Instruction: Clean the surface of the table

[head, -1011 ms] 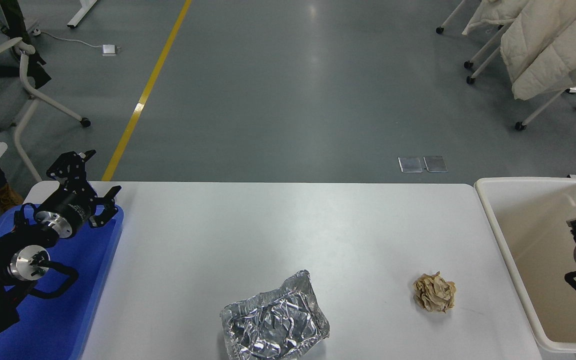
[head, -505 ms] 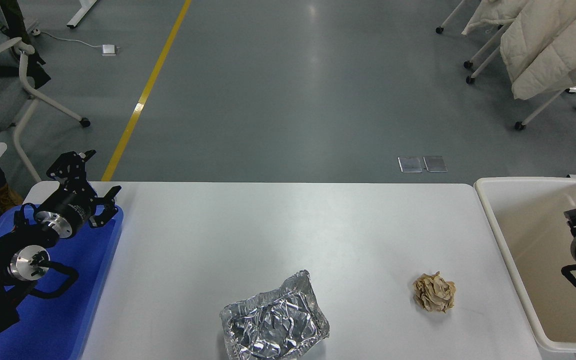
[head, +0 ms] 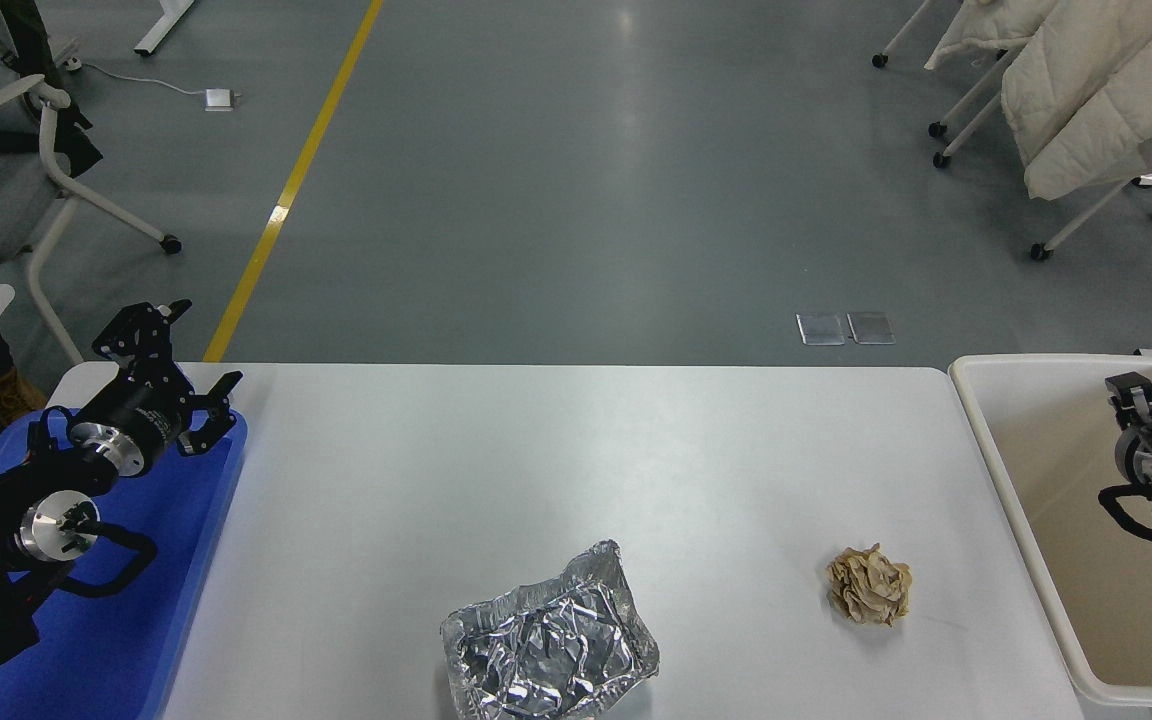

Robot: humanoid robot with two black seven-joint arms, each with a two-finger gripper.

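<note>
On the white matte surface (head: 536, 450) lie a crumpled silver foil tray (head: 548, 648) and a beige paper ball (head: 868, 586), well apart. The left hand (head: 181, 375) is open over the blue plastic tray (head: 136, 640); the right hand (head: 1131, 395) is over the cream plastic bin (head: 1006, 480), and I cannot tell its state.

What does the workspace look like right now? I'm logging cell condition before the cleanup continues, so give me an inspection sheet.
Surface: white table surface, no spills seen.
Job's things: crumpled foil tray at the near edge; brown paper wad to its right, apart from it.
Clutter: blue tray at the left end; cream bin at the right end.
Grippers: left gripper open, empty, parked over the blue tray; right gripper over the bin, fingers unclear.
Cables: black loops on both wrists; a white lead on the floor, far left.
Surroundings: grey floor with yellow line, wheeled chair, racks draped with white quilts.
</note>
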